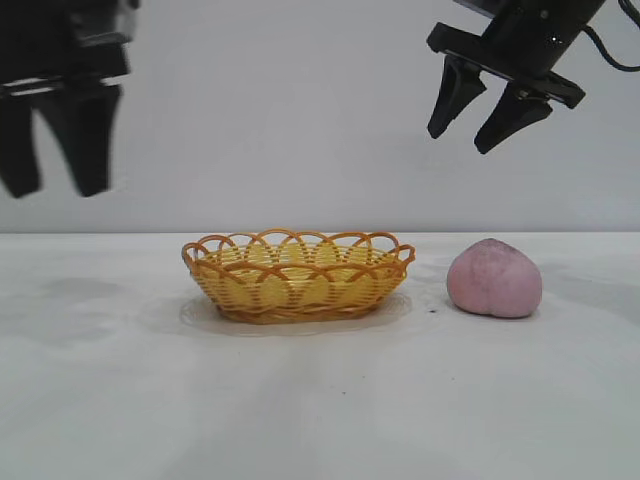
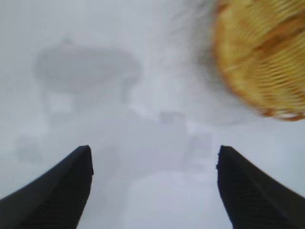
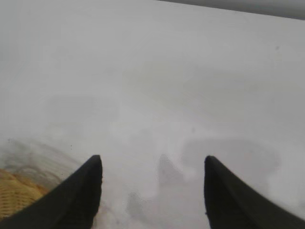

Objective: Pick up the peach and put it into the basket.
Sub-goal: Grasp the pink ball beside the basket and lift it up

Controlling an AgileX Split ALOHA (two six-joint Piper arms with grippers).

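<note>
the white matte tabletop (image 1: 320, 400) is lying nearest, and no writing, brand or label is showing on it or on anything else in view. farther back, the shallow oval basket of yellow-orange wicker with a looped rim (image 1: 297, 276) is sitting near the middle with nothing in it, and the dull pink, matte, rounded peach (image 1: 494, 279) is resting on the table near the basket's right end, clearly apart from it. above and in front of these, the black left gripper (image 1: 57, 180) is hanging high beyond the basket's left side, its fingers spread wide and gripping nothing; its wrist view is showing only bare table between them and the basket off to one side. the black right gripper (image 1: 482, 118) is hovering high, roughly above the peach, fingers partly open and empty.

judging from this, the pick is not yet begun: the peach is untouched. the next move is calling for the right gripper, being the closer one, to come down over the peach with its fingers straddling the fruit's round sides, closing gently, then lifting and carrying it left over the rim.
</note>
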